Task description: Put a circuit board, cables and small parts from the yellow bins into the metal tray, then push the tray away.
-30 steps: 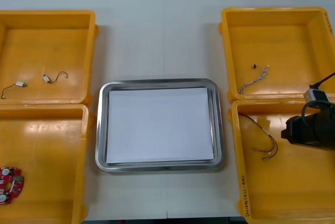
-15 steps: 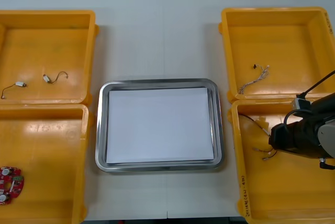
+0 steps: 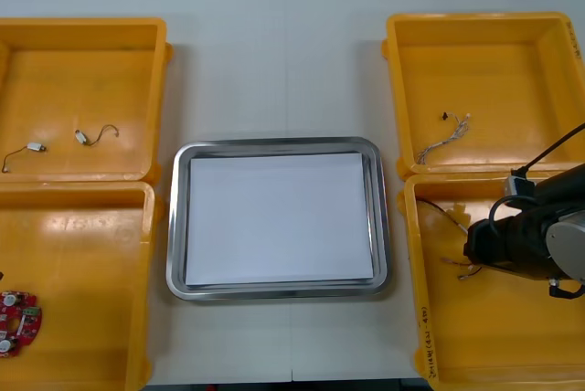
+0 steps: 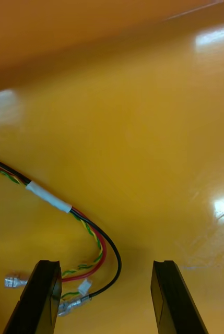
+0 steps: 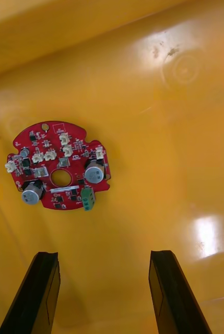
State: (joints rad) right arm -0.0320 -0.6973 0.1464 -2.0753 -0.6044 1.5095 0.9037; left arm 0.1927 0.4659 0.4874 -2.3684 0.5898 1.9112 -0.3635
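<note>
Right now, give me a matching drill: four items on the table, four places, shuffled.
Items
1. circuit board
2. red and yellow cable
3. small metal parts
4. metal tray

Places
A. middle of the table, white inside
B. near left bin, ahead of the open left hand
C. far left bin
D. near right bin, at the open right hand

Pairs: 1-B, 2-D, 3-C, 4-A
</note>
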